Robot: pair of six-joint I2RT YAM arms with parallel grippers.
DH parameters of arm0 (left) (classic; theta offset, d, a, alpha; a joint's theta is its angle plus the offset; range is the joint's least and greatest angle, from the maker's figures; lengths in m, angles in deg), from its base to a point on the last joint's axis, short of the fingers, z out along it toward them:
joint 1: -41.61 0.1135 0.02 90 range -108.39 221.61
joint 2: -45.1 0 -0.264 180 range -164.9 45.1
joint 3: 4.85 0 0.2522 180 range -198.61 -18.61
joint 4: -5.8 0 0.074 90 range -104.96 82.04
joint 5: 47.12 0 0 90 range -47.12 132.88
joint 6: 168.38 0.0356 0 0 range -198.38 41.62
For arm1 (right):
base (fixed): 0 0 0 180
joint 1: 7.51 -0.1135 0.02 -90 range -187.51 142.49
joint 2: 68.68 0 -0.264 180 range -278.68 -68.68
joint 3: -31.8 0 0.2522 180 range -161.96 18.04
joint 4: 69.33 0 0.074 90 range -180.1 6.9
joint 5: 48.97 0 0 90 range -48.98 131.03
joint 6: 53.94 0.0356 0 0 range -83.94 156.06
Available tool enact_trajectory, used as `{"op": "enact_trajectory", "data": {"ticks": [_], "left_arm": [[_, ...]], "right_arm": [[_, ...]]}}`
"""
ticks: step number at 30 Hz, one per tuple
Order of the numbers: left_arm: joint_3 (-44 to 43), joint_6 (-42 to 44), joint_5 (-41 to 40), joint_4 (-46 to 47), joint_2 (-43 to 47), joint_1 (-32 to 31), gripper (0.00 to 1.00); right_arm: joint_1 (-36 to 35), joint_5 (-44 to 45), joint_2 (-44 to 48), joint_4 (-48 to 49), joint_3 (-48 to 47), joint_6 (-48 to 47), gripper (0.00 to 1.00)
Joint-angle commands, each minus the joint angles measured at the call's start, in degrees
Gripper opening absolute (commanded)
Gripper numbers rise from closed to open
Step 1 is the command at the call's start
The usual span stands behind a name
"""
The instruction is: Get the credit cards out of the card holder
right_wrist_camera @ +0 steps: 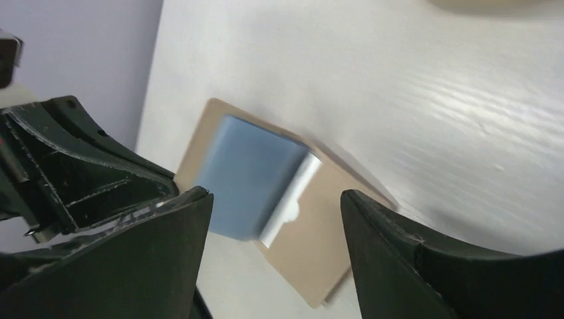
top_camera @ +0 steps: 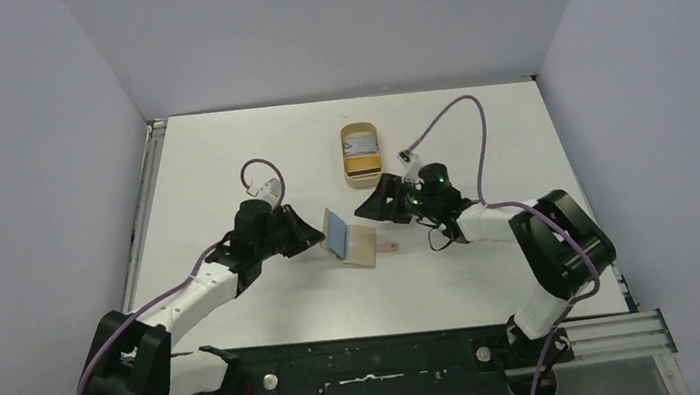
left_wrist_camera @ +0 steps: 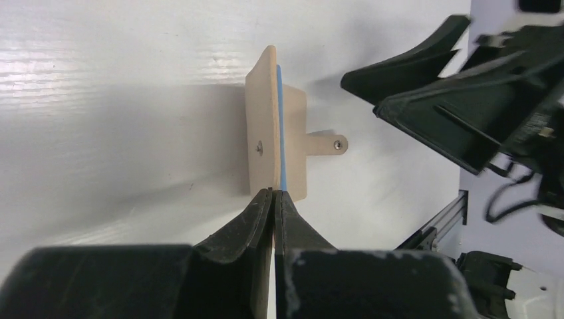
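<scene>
The card holder (top_camera: 357,242) sits open near ctr of the surface (top_camera: 251,159), btwn the two arms. One half lies flat, its strap tab (top_camera: 389,246) sticking out toward the right arm's side. The other half, on the left arm's side, is tilted up off the surface. The left pincer (left_wrist_camera: 274,196) is pressed together on the near edge of that raised half. Its wrist view shows tan material running down btwn the two fingers (left_wrist_camera: 246,226), tips meeting w/ no gap. The light blue card (top_camera: 337,232) lies against the inner face of the raised half, facing the right arm. From the left wrist it's only a thin blue line just behind the tan flap, ending at the fingertips, so can't tell if the card edge is pinched too. The right pincer (right_wrist_camera: 276,206) is spread wide w/ nothing gripped btwn its fingers (right_wrist_camera: 133,266), hanging just beside the holder's flat half. Card + holder show thru the gap, blurred. A pale strip (right_wrist_camera: 292,196) runs along the blue card's edge on the fold side, too blurred to say what it is. An oval tan dish (top_camera: 361,152) stands farther back on the surface, well apart from the holder. It has smth yellowish inside, too small to ID.
</scene>
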Motion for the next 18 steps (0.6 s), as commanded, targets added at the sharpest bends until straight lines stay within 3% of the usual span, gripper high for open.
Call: {"op": "enact_trajectory", "data": {"ticks": [1, 18], "left_arm": [[-5.0, 7.2, -8.1, -12.9, 4.4, -2.6, 0.00], [-1.8, 5.9, -8.9, -10.8, 2.7, -3.4, 0.00]], "right_arm": [[-11.9, 23.4, 11.9, -35.9, -13.5, -22.6, 0.73], [-20.9, 26.5, 1.1, -42.9, -25.0, -24.0, 0.65]]}}
